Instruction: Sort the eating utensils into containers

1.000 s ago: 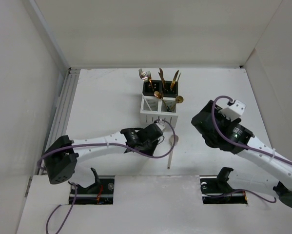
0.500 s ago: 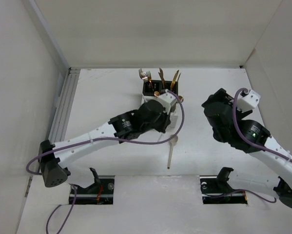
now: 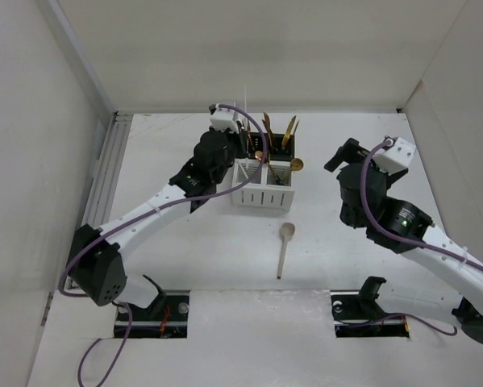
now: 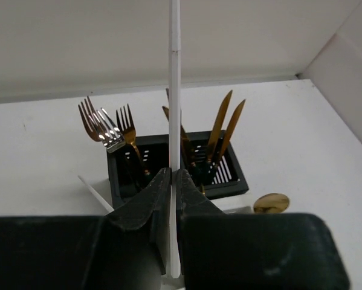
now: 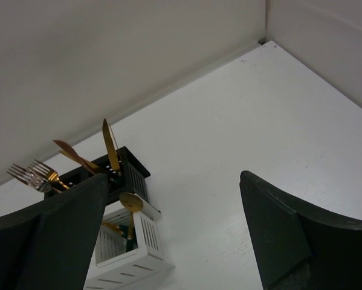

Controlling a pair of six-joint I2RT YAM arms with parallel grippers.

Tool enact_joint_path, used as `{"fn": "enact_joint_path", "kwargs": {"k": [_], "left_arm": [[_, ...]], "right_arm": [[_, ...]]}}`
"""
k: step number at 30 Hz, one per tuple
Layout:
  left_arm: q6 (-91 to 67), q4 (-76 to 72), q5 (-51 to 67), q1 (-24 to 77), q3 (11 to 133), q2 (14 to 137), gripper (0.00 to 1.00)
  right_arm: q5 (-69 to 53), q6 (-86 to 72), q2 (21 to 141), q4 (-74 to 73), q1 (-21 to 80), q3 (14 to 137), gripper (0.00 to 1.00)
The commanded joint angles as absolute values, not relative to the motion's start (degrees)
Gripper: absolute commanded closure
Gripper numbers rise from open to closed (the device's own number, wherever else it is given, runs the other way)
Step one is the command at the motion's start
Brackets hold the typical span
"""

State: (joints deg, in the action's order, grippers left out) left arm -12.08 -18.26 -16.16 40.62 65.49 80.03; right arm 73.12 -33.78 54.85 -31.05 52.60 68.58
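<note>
**A:** Is there any lettering, brand or number to read in these views?

**B:** None. The black caddy [image 4: 115, 178] shows only slots, and so does the white caddy [image 3: 261, 197].

**A:** What about the white block [image 3: 396, 153] on the right arm [image 3: 435, 242]?

**B:** Its faces look blank. Anything finer there is too small to make out.

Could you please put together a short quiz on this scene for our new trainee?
1. True or false: the right gripper holds a spoon.
2. Where is the cream spoon? A: in the black caddy. B: lying on the table, on the near side of the white caddy. C: in the right gripper.
3. What does the left gripper clamp?
Key: 1 false; 2 B; 3 a slim white utensil, held upright.
</note>
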Motion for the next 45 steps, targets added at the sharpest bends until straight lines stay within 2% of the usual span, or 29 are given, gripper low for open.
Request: {"fn": "enact_joint_path", "kwargs": {"k": [1, 10, 12, 15, 18, 20, 25, 31, 33, 38, 44, 45], "left_arm": [[-12.7, -31.4, -13.7, 38.6, 63.5, 82.4, 1.0], [-14.7, -33.2, -9.9, 35.8, 61.4, 87.0, 1.0], [-15.4, -33.2, -8.8, 35.8, 60.6, 87.0, 0.74], [-16.8, -30.8, -7.0, 35.8, 59.3, 87.0, 0.54], [-17.9, -30.1, -6.4, 35.8, 56.9, 85.7, 0.54], [-18.5, -30.1, -7.0, 36.3, 56.3, 85.0, 0.47], [-17.8, -26.8, -8.1, 36.3, 57.6, 81.2, 0.4], [-7.8, -25.7, -14.5, 37.4, 60.4, 75.7, 0.31], [-6.2, -25.1, -16.4, 37.4, 60.9, 73.3, 0.24], [1.0, -27.5, -22.4, 37.4, 61.4, 69.3, 0.16], [4.4, -27.0, -25.4, 37.4, 58.2, 64.3, 0.15], [3.8, -26.2, -25.4, 37.4, 57.2, 63.3, 0.15]], "right_arm": [[74.1, -30.2, 56.6, -26.3, 53.1, 68.7, 0.05], [70.9, -29.7, 60.2, -25.7, 53.1, 68.7, 0.05], [68.7, -29.7, 60.2, -26.4, 53.1, 68.7, 0.04], [66.0, -29.7, 60.2, -28.9, 53.1, 68.7, 0.04], [65.5, -32.1, 59.7, -31.8, 53.1, 68.7, 0.04], [65.5, -32.7, 59.7, -32.5, 53.1, 68.7, 0.04], [62.6, -33.3, 58.6, -35.6, 53.1, 69.9, 0.04], [45.0, -41.4, 62.8, -50.3, 53.1, 68.3, 0.07], [36.4, -44.5, 64.8, -54.3, 53.1, 65.2, 0.07], [22.9, -48.3, 71.2, -48.6, 57.6, 57.3, 0.08], [16.4, -46.4, 74.5, -38.2, 58.1, 51.6, 0.08], [15.8, -45.0, 75.1, -36.6, 58.1, 51.0, 0.12]]}}
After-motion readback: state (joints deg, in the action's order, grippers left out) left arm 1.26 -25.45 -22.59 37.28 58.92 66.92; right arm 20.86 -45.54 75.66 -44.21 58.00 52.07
